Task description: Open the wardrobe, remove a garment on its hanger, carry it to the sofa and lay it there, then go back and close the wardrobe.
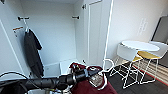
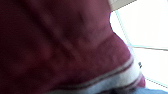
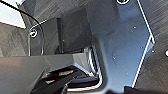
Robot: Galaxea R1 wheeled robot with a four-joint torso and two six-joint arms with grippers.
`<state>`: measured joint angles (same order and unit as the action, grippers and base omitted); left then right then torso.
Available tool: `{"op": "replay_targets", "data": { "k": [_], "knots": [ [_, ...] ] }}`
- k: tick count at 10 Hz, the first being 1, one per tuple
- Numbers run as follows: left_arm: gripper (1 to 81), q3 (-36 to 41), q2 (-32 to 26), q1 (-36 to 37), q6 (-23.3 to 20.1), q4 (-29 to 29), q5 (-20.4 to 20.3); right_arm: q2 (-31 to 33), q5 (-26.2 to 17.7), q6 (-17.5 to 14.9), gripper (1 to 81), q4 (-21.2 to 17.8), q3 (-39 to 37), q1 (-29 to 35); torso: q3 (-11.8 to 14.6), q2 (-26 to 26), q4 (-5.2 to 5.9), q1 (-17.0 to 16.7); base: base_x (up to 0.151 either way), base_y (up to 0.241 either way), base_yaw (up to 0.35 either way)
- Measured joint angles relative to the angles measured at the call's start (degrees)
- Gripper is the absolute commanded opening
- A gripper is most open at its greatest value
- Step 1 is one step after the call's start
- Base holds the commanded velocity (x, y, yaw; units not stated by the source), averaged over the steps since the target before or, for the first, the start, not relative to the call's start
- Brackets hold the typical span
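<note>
The wardrobe stands open, its right door swung outward. A black T-shirt hangs inside at the left. My left arm reaches in from the left, and the left gripper is in front of the wardrobe, shut on the hanger. The hanger's white hook curls up just right of the gripper. The maroon garment droops below the gripper. Its maroon cloth and striped white band press close against the left wrist camera. The right gripper hangs low beside the robot's base.
A round white table and white wire chairs with yellow seats stand to the right on the dark floor. A grey fridge is at the far right. A white drawer box sits on the wardrobe floor.
</note>
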<state>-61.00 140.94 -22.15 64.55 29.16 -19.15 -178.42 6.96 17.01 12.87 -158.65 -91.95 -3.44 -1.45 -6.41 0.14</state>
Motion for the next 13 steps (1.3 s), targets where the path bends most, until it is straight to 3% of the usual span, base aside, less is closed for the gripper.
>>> {"op": "replay_targets", "data": {
  "k": [13],
  "knots": [
    [1.0,2.0,-0.6,0.0,0.0,1.1,0.0,0.0,0.0,0.0,81.1,0.0,0.0,-0.3,0.0,0.0,0.0,0.0,0.0,0.0,-0.295]
  ]
}}
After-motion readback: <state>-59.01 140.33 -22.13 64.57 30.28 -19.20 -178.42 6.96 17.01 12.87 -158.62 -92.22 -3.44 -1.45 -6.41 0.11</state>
